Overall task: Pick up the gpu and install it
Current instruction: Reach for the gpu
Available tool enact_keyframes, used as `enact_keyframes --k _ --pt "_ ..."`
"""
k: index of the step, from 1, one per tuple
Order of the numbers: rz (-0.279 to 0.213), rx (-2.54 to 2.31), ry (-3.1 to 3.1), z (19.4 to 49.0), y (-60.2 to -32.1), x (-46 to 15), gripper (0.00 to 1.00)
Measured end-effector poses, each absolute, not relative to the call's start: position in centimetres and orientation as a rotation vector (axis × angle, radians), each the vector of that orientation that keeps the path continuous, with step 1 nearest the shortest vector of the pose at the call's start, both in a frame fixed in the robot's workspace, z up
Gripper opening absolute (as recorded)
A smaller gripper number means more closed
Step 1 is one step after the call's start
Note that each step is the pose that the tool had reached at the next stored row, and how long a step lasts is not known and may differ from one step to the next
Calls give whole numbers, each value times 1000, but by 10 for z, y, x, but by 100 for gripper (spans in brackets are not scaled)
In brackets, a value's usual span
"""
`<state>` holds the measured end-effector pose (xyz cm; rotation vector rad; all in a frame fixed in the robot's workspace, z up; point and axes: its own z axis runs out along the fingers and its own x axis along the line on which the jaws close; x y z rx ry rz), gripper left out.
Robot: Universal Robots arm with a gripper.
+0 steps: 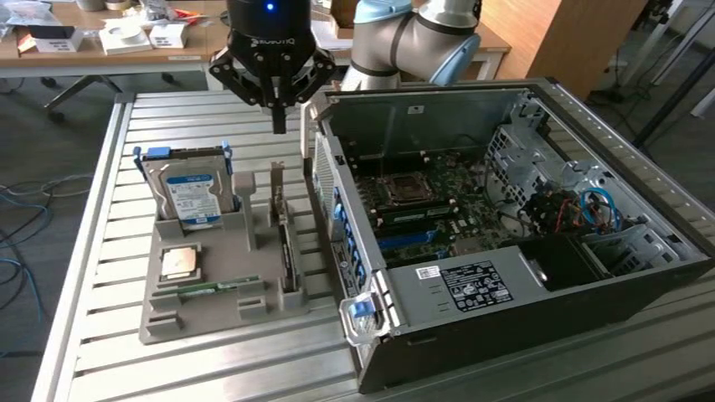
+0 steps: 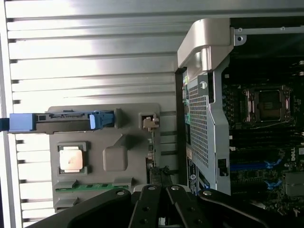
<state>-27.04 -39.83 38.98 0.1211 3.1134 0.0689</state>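
A slatted metal table [image 1: 123, 209] carries the work, with a cluttered desk [image 1: 201, 17] behind it. The gpu [image 1: 287, 251] stands on edge, a thin dark strip, in a slot along the side of the grey holder [image 1: 213, 306] nearest the open computer case [image 1: 625, 280], probably so that its upper edge can be pinched from above. The gripper [image 1: 277, 124] hangs over the holder's far end, apart from the card, its fingers pressed together and holding nothing. The hard drive [image 1: 192, 194] is propped upright in the same holder. The case lies on its side, its motherboard [image 1: 430, 201] facing up within reach.
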Motion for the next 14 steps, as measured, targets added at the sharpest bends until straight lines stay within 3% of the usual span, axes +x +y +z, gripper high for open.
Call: enact_keyframes --k 14 --pt "69 121 3114 390 -412 -272 11"
